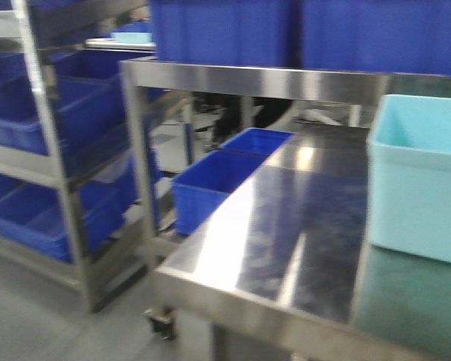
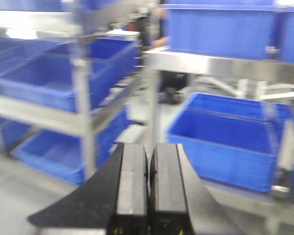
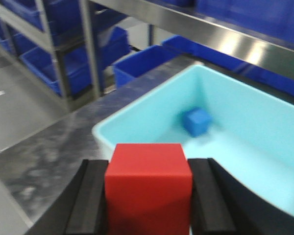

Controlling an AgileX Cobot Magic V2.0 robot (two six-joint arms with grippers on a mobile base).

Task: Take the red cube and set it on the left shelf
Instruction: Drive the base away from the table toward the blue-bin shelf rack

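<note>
In the right wrist view the red cube (image 3: 148,188) fills the space between the black fingers of my right gripper (image 3: 149,196), which is shut on it, held above the near rim of the pale turquoise tub (image 3: 264,147). My left gripper (image 2: 149,188) is shut with nothing between its pads, hanging in the air and facing the left shelf (image 2: 83,98) of blue bins. The left shelf (image 1: 49,143) stands at the left of the front view. Neither gripper shows in the front view.
A small blue cube (image 3: 196,121) lies inside the tub. The tub (image 1: 417,177) sits on the right of the steel table (image 1: 286,248), under an upper steel shelf (image 1: 286,79) carrying blue bins. More blue bins (image 1: 214,184) stand on a low steel shelf beyond the table's left edge.
</note>
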